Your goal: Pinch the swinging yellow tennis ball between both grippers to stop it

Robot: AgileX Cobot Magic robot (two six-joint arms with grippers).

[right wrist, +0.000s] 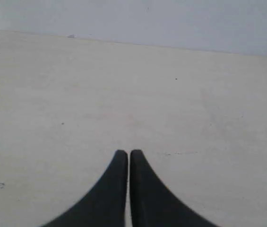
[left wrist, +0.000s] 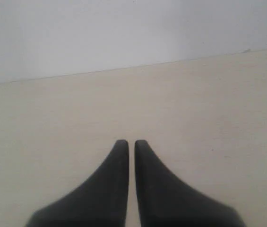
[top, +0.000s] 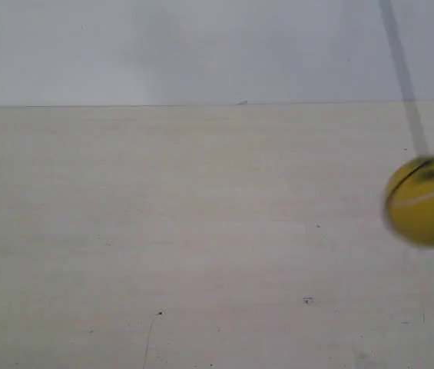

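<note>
Left gripper: jaws together, only a sliver of gap, empty, over desk. Right gripper: likewise closed, empty. Ball: blurred, hanging on string above the desk's right side in exterior view, short of far edge. Dark mark on top, unreadable. Wall beyond.

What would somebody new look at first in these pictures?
The yellow ball jumps out: it hangs blurred on a dark string at the exterior view's right edge, against the pale table. Next come the black fingers in each wrist view, the left gripper and the right gripper, both pressed nearly shut. Neither wrist view shows the ball.
</note>
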